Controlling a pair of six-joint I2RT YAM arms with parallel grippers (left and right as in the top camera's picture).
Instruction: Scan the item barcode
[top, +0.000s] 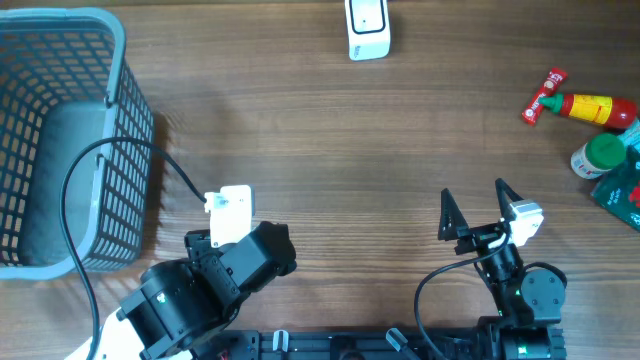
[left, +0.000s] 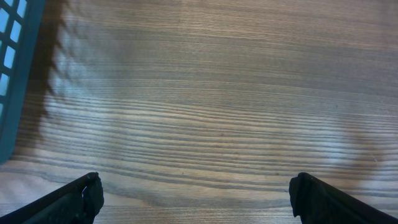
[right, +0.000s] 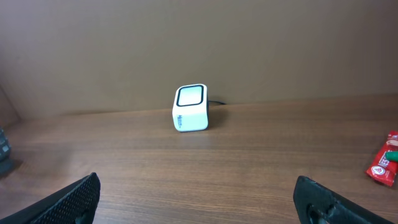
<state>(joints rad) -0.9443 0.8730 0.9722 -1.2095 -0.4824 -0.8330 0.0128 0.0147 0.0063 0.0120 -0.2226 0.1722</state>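
At the bottom of the overhead view, your left claw (left: 196, 190) and right claw (top: 472, 200) both stand spread fully wide, gripping nothing; the scanner (top: 367, 28) sits top centre.

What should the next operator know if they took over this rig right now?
Left gripper: open, empty, over bare table beside the basket.
Right gripper: open, empty, facing the scanner.
Scanner stands at the table's far edge; red and yellow bottle and green-lidded jar sit at the far right.
Done: no item picked up yet.
Left: grasp an item, show its barcode to the scanner.
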